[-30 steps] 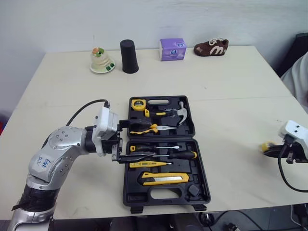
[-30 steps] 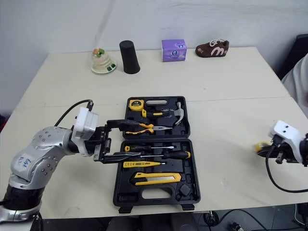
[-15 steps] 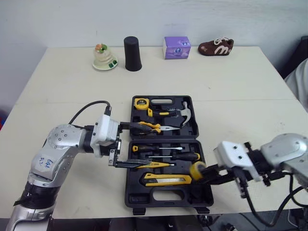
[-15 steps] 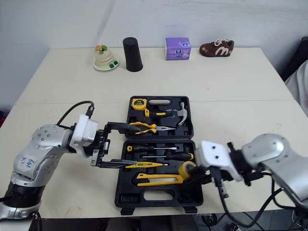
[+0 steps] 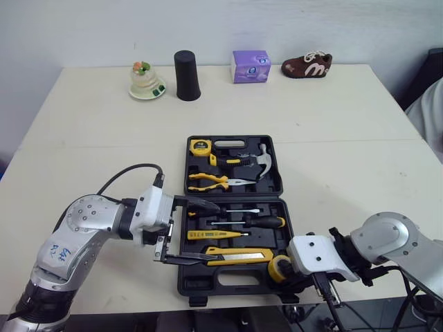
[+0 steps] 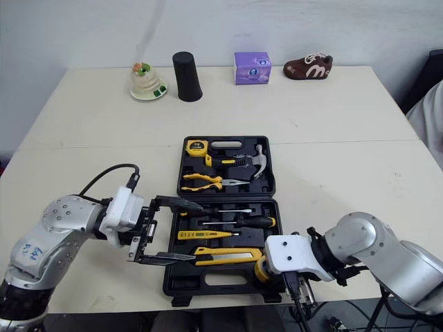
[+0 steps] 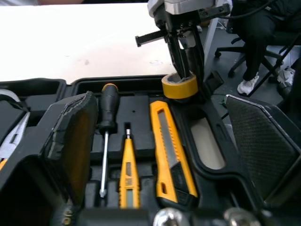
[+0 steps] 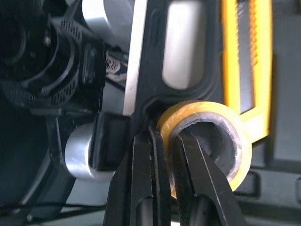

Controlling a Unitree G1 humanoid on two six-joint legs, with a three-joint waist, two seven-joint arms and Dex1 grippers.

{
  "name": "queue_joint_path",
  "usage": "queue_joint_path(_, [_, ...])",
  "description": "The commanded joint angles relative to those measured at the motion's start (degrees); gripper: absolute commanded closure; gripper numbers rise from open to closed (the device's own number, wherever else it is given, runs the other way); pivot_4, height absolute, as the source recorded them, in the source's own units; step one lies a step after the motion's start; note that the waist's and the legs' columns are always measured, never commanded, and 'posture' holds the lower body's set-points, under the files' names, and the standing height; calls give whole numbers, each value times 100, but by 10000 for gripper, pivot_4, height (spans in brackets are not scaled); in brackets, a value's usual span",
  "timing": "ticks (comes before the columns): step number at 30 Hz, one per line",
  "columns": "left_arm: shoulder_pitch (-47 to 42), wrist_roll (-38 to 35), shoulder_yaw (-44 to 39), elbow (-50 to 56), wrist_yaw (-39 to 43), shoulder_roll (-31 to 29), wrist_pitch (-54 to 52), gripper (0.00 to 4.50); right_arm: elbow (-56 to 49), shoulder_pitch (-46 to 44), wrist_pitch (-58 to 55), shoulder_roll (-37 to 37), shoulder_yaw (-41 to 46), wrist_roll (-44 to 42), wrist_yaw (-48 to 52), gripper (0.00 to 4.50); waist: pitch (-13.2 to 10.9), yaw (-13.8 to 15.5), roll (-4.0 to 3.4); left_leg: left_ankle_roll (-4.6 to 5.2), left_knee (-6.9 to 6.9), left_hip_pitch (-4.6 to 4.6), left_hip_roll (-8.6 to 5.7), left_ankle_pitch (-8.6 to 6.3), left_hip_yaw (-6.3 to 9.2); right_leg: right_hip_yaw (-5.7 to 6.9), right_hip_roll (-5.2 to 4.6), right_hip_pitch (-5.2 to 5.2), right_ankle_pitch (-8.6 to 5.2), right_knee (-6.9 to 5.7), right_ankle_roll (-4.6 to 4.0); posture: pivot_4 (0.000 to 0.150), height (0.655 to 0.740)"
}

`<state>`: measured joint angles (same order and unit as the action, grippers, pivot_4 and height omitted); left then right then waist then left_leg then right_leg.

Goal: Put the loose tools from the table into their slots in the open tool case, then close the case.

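The open black tool case [image 5: 293,238] lies near the table's front edge. It holds a tape measure [image 5: 200,146], hammer [image 5: 261,158], pliers [image 5: 208,182], screwdrivers [image 5: 246,223], a yellow tester pen [image 5: 214,235] and a utility knife [image 5: 239,256]. My right gripper [image 5: 289,268] is shut on a yellow tape roll [image 5: 277,266] at the case's front right corner, beside the knife's end. One finger is inside the roll [image 8: 202,107] and one outside. My left gripper [image 5: 201,232] stands open over the case's left edge, with nothing between its fingers.
Along the table's far edge stand a small cake on a plate, a black cup [image 5: 185,76], a purple box [image 5: 250,66] and a brown shoe [image 5: 304,66]. A person sits on a chair [image 7: 263,42] just beyond the table's front edge.
My right gripper has carried the tape roll from the table's right side to the case's front right corner. My left gripper has slid toward the front along the case's left edge.
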<state>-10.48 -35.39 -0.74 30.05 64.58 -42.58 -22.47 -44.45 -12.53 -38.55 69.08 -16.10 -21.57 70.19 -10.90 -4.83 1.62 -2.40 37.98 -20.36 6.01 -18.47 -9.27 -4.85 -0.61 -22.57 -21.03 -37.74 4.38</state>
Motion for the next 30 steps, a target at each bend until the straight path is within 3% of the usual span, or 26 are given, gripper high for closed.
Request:
queue_joint_path(1, [116,-137,-143,286,-128,-41,-37,0,-20,-18,107,47,-49,177,56,44623,0,4,3,0,1,0,-1,0,1,1,1,1,0,0,0,1500,7400])
queue_joint_path(15, [79,-23,-101,166,-223,-3,65,0,31,-383,-257,-168,-578,495,105,44623,2,-8,6,1,3,1,-1,-1,-1,0,1,1,0,0,0,1500,7400])
queue_joint_path(20, [41,6,-65,118,-268,21,97,0,-27,-401,-181,-164,-239,116,322,23591,1,8,6,1,2,1,-5,-1,-1,1,1,1,-1,0,-2,1500,7400])
queue_joint_path(28, [-73,-17,-80,-128,-102,-44,117,0,-128,-175,-665,416,1145,-1544,1118,23591,1,17,7,5,3,0,-5,-5,1,2,1,3,-2,1,-4,1500,7400])
queue_joint_path(30, [-140,19,-41,-210,-72,-19,158,0,-46,18,-536,272,1448,-1747,1052,23591,2,17,8,5,5,0,-7,-5,3,3,2,4,-2,0,-4,1500,7400])
